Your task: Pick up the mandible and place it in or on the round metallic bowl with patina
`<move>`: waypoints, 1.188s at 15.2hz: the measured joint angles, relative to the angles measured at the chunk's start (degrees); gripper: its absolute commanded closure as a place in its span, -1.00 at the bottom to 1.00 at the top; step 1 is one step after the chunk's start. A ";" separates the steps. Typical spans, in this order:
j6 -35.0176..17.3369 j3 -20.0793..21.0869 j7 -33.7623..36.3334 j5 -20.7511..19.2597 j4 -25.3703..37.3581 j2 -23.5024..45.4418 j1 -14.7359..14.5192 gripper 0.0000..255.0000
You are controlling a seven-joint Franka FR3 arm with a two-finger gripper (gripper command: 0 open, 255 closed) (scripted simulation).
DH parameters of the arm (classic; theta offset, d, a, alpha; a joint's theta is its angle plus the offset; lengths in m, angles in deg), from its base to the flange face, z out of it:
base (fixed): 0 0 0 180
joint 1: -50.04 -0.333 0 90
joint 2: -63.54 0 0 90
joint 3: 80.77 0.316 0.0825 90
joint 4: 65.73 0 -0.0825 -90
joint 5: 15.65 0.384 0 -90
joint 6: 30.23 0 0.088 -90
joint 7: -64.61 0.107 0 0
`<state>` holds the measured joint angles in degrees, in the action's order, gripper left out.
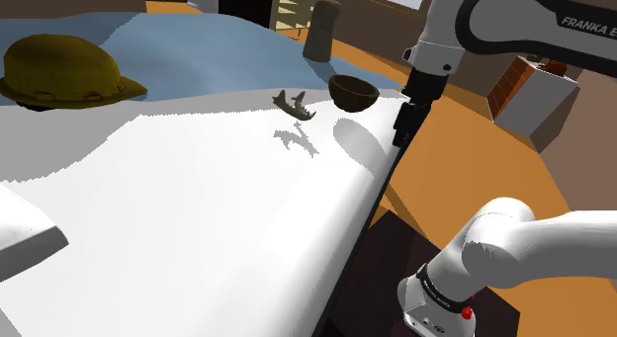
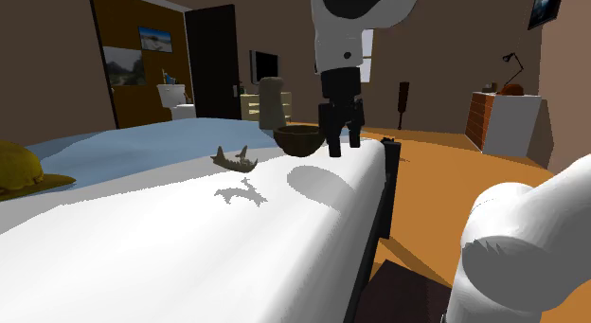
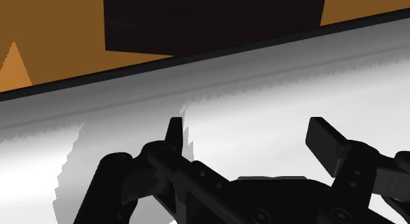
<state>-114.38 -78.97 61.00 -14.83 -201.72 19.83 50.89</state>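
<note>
With my gripper point(image 2: 343, 146) spread apart (nothing between its fingers), I should carry it past the bowl point(image 2: 299, 139) just beside it and straddle the mandible point(image 2: 235, 160) beyond, descending squarely.

**A:** How is the light?

**B:** Strong on the near part of the bed point(image 1: 198, 216), which glares almost white. The far part lies in bluish shade, and the border between the two is saw-toothed.

**A:** What about shadows?

**B:** They are hard. The jawbone point(image 1: 294, 105) throws a dark copy onto the sheet, apart from itself, and the bowl point(image 1: 352, 92) throws a rounded grey patch beside that.

**A:** And the wrist view?

**B:** The gripper point(image 3: 248, 127) is flat black. A grey shadow with stepped edges lies on the sheet beneath it. The floor point(image 3: 66, 52) beyond is unevenly lit orange.
</note>
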 measured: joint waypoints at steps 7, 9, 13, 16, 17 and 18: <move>-5.52 0.27 0.11 0.17 6.16 11.04 0.09 -1.00; -7.54 0.57 0.39 0.34 8.65 15.26 0.02 -1.00; -10.54 0.93 0.73 0.39 15.11 24.15 -0.01 -1.00; -11.98 0.95 0.65 0.27 20.12 30.21 0.07 -1.00; -12.46 0.96 0.64 0.22 22.03 32.43 0.09 -1.00; -12.85 0.91 0.53 0.15 23.94 34.62 0.15 -1.00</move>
<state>-127.23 -78.05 61.54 -14.68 -177.78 54.45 51.04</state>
